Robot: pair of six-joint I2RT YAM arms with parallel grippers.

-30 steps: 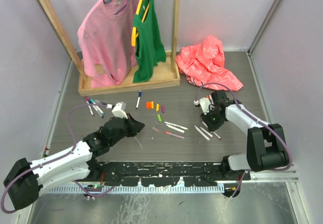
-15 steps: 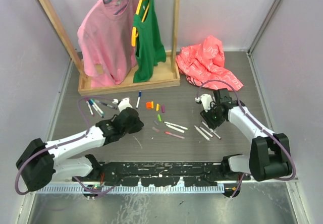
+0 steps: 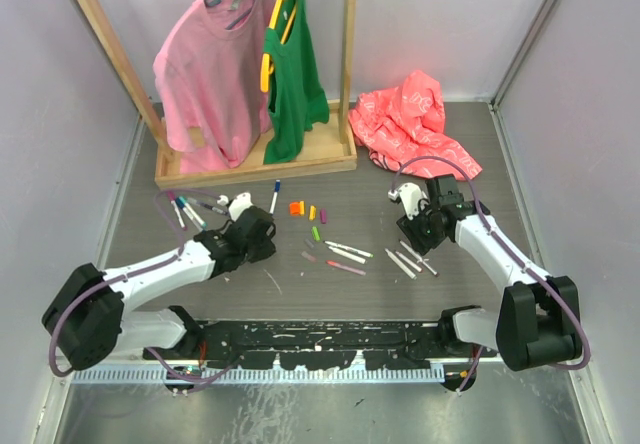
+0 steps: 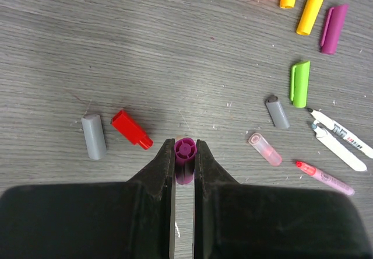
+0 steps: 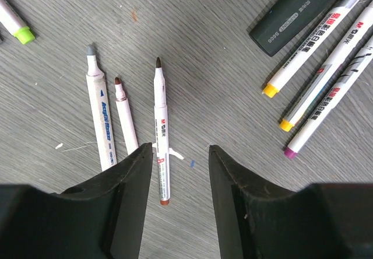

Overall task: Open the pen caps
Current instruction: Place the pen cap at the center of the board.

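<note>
Left arm (image 3: 170,264) advanced; left fingers (image 4: 157,177) pinch purple cap (image 4: 185,154); right fingers (image 5: 125,195) apart.

The left hand (image 4: 185,154) pinches tight; the right hand (image 5: 180,154) stands parted.

We see a wooden rack (image 3: 255,169) standing well beyond the left gripper (image 3: 262,236), with a pink shirt (image 3: 205,84) and a green top (image 3: 293,84) hanging from it. A crumpled red cloth (image 3: 410,124) lies on the grey desk (image 3: 380,294) beyond the right gripper (image 3: 418,232).
</note>
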